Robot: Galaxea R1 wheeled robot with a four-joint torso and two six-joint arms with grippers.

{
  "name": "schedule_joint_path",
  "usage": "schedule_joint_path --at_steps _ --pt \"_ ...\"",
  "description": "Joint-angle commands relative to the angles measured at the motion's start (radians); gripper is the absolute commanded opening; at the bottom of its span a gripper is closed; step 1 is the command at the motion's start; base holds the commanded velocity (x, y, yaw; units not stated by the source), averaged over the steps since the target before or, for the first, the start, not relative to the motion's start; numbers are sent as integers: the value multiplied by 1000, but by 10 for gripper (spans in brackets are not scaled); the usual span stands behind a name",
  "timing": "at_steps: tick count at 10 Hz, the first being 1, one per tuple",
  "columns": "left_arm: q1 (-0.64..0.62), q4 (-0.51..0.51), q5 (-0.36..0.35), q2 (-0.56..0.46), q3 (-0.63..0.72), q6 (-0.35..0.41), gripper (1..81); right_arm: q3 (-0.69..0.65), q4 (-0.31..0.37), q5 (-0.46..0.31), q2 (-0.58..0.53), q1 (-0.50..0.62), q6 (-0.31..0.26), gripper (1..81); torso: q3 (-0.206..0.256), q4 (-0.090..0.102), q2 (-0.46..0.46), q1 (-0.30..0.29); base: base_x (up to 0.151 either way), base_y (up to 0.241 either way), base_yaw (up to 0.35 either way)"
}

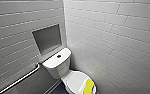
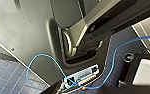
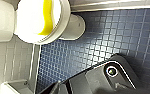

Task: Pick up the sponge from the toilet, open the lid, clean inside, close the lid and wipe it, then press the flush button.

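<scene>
The white toilet [image 1: 56, 65] stands in the corner where two tiled walls meet, its boxy tank against the left wall. The small dark flush button [image 1: 59, 56] sits on the flat tank cover. The oval lid [image 1: 74, 80] is down over the bowl. The yellow sponge [image 1: 89, 87] lies on the lid's near right edge. In the right wrist view the sponge [image 3: 48, 17] lies across the closed lid [image 3: 31, 17], with the tank [image 3: 1, 21] beside it. Both my grippers are open, and the sponge lies apart from them.
A metal grab bar [image 1: 21, 78] runs along the left wall below a recessed niche [image 1: 47, 38]. Dark blue mosaic floor [image 3: 103, 37] spreads around the toilet's base. In the left wrist view a blue cable [image 2: 41, 65] loops over my own grey body.
</scene>
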Motion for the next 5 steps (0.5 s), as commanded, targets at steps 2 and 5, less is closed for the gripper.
schedule_joint_path --at_steps 2,5 --pt "3 -7 82 19 -41 2 811 -26 11 -65 -7 97 4 811 0 0 -133 85 0 0 0" --pt "53 -5 82 86 -5 4 811 -56 11 -73 41 146 4 811 0 0 -243 154 0 0 0"
